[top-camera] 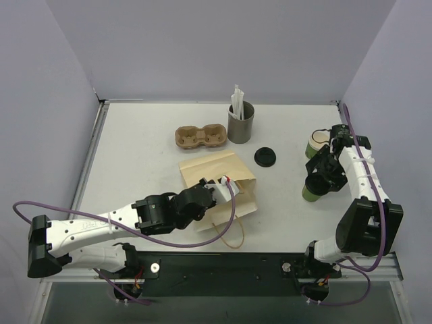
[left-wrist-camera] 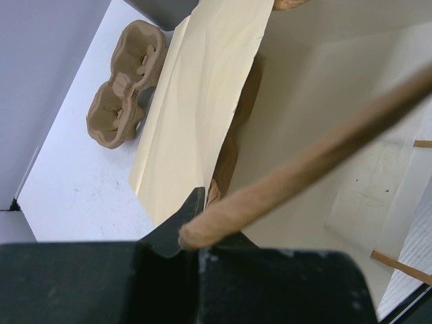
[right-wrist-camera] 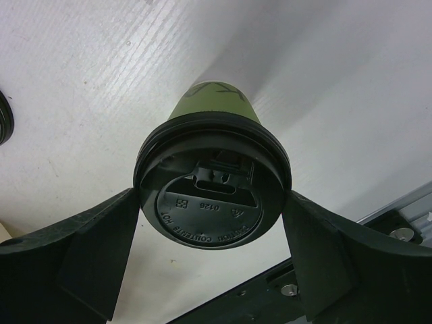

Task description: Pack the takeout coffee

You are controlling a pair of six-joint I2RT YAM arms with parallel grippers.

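The takeout coffee [top-camera: 312,190], a green cup [right-wrist-camera: 217,102] with a black lid [right-wrist-camera: 206,202], stands at the right of the table. My right gripper [top-camera: 318,177] reaches down over it, and in the right wrist view my right gripper [right-wrist-camera: 212,202] has both fingers touching the lid's rim, one on each side. A tan paper bag [top-camera: 219,181] lies in the middle with its mouth toward the near edge. My left gripper [top-camera: 217,190] is shut on the bag's twisted paper handle [left-wrist-camera: 304,169], which comes out from between the closed jaws of my left gripper [left-wrist-camera: 197,237].
A second green cup [top-camera: 315,143] with a tan rim and no lid stands behind the right gripper. A loose black lid [top-camera: 265,156], a brown cup carrier [top-camera: 200,137] and a grey cup with white straws [top-camera: 240,122] sit behind the bag. Walls enclose three sides.
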